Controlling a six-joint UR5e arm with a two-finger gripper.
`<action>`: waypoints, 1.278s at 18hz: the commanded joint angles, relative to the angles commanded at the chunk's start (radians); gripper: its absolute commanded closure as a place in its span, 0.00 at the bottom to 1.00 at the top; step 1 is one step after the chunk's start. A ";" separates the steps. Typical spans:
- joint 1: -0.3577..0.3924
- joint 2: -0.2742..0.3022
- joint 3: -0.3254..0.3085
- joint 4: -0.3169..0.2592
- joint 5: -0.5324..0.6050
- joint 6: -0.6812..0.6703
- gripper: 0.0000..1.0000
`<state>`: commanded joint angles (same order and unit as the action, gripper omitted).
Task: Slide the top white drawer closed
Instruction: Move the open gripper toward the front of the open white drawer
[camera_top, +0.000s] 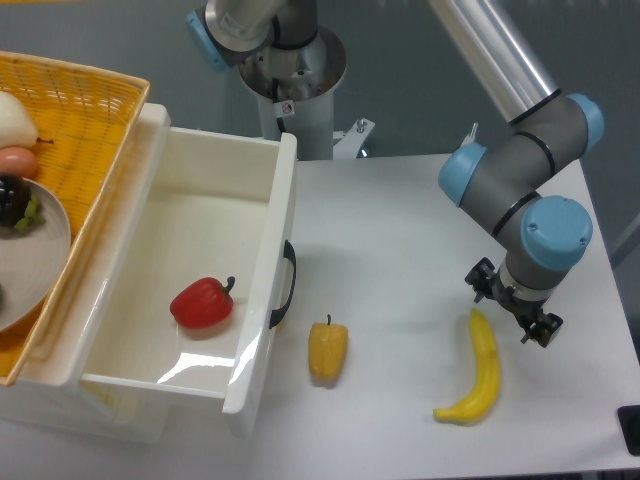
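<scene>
The top white drawer (190, 215) stands pulled out to the right from under the cabinet top at the left. Its curved black handle (286, 287) faces right on the front panel. A red bell pepper (202, 303) lies inside it. My gripper (512, 312) points down at the table's right side, just above the top end of a banana (479, 372), far right of the drawer handle. Its fingers are visible below the wrist, spread open.
A yellow bell pepper (328, 349) lies on the table just right of the drawer front. A yellow wicker basket (85, 120) with a plate of fruit sits on the cabinet top at the left. The arm's base (295, 70) stands at the back.
</scene>
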<state>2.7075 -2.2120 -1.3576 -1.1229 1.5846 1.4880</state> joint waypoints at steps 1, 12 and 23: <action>0.000 0.000 0.000 0.000 0.000 -0.002 0.00; 0.003 0.043 -0.021 0.000 -0.164 -0.363 0.00; -0.047 0.205 -0.175 -0.075 -0.211 -0.813 0.41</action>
<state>2.6600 -2.0065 -1.5324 -1.1979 1.3731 0.6751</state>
